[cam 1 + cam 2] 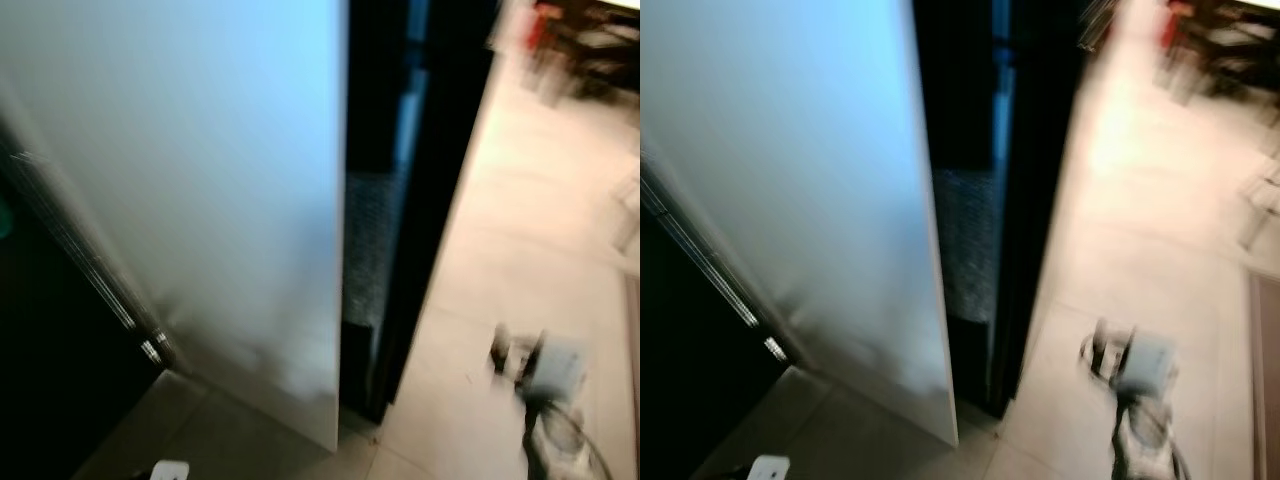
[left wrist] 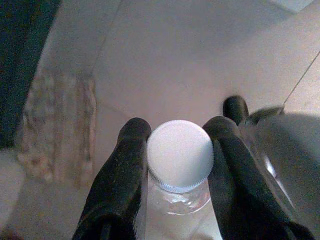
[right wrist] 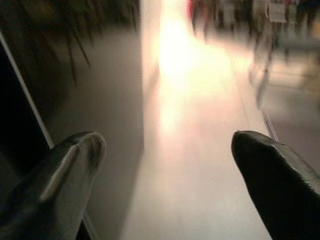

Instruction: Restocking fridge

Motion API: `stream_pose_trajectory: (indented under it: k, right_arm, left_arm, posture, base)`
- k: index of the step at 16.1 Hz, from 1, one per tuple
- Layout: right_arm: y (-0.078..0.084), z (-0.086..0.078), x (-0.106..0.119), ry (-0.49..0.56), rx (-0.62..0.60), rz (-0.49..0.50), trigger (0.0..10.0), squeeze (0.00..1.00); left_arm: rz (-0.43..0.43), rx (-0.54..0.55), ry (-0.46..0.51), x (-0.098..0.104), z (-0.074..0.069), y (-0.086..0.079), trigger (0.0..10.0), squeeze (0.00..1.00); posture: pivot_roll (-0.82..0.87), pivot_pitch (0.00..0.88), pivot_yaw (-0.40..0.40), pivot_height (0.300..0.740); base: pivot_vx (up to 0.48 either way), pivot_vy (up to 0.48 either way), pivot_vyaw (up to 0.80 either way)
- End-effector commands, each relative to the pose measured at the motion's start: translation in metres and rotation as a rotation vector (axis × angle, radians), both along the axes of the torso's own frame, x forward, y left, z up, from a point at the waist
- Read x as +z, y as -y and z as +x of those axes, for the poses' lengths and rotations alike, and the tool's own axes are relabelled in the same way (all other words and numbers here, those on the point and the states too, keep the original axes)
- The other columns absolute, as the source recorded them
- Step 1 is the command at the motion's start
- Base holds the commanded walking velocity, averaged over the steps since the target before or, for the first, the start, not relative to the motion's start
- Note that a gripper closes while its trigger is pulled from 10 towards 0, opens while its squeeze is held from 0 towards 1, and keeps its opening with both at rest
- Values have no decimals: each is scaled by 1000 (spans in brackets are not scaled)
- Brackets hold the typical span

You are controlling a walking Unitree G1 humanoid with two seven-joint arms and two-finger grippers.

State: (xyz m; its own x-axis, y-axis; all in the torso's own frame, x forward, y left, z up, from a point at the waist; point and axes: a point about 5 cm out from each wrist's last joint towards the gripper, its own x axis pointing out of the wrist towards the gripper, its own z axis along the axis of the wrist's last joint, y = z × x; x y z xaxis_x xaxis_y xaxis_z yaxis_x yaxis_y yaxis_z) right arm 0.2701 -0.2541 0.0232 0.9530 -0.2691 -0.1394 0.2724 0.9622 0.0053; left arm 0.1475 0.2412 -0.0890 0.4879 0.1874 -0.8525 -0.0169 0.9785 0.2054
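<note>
My left gripper (image 2: 177, 131) is shut on a clear plastic bottle (image 2: 179, 197) just below its white cap (image 2: 180, 155), one black finger (image 2: 122, 170) on each side, above a pale tiled floor. My left wrist's white housing (image 1: 168, 470) peeks in at the bottom left of the blurred head view. A tall pale fridge door (image 1: 200, 180) stands before me, with a dark gap (image 1: 385, 150) along its right edge. My right gripper (image 3: 167, 142) is open, its fingers wide apart with nothing between them. The right arm (image 1: 545, 395) shows blurred at the lower right.
A dark panel with a metallic bar handle (image 1: 90, 260) stands left of the door. Pale floor tiles (image 1: 520, 240) stretch away on the right toward dark furniture (image 1: 590, 45) in the far corner. A stone-patterned strip (image 2: 57, 125) lies below the bottle.
</note>
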Motion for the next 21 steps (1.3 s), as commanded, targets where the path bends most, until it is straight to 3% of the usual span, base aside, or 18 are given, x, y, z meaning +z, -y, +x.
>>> stream_pose_trajectory:
  k: [1, 4, 5, 7, 8, 9, 10, 12, 16, 17, 18, 21]
  right_arm:
    - [-14, -17, -22, -79, 37, 30, 10000, 0]
    - [-32, 0, 0, 18, 135, -23, 10000, 0]
    - [-54, 6, 13, 58, 240, -13, 10000, 0]
    - [-81, 11, 27, 106, 332, -24, 10000, 0]
    - [-95, 17, 34, 125, 361, -6, 10000, 749]
    - [-100, 19, 36, 129, 367, 3, 10000, 749]
    - [-117, 27, 47, 144, 409, 17, 10000, 1000]
    - [-122, 39, 50, 88, 379, -72, 10000, 1000]
    - [-134, 62, 69, 127, 383, -95, 10000, 1000]
    - [-135, 65, 73, 129, 363, -92, 10000, 129]
    - [-136, 67, 75, 129, 348, -101, 10000, 0]
    - [-145, 76, 85, 165, 348, -67, 10000, 0]
  left_arm:
    - [4, -10, -28, -2, -6, 0, 10000, 0]
    - [6, -6, -27, -2, -6, 0, 10000, 0]
    - [6, -5, -29, -3, -6, 0, 10000, 0]
    - [6, -6, -32, -3, -7, 0, 10000, 0]
    - [5, -7, -32, -3, -6, 1, 10000, 0]
    - [5, -8, -33, -3, -6, 1, 10000, 0]
    - [3, -12, -31, -3, -5, 2, 10000, 0]
    - [2, -12, -24, -2, -2, 3, 10000, 0]
    - [1, -3, -16, -2, -1, 3, 10000, 0]
    - [1, -3, -17, -2, -1, 3, 10000, 0]
    - [1, -1, -17, -2, -1, 3, 10000, 0]
    - [-2, 5, -21, -2, -2, 4, 10000, 0]
  posture:
    - [-24, 0, 43, 740]
    - [-20, 0, 38, 740]
    - [-20, 0, 34, 740]
    - [-19, 0, 31, 740]
    - [-22, 0, 32, 740]
    - [-22, 0, 32, 740]
    - [-20, 0, 30, 740]
    - [-17, 0, 32, 740]
    - [-3, 0, 33, 740]
    - [-3, 0, 32, 740]
    - [-2, 0, 33, 740]
    - [3, 0, 34, 740]
  base:
    - [0, 0, 0]
    - [0, 0, 0]
    - [0, 0, 0]
    - [0, 0, 0]
    - [0, 0, 0]
    - [0, 0, 0]
    - [0, 0, 0]
    - [0, 0, 0]
    - [0, 0, 0]
    - [0, 0, 0]
    - [0, 0, 0]
    - [0, 0, 0]
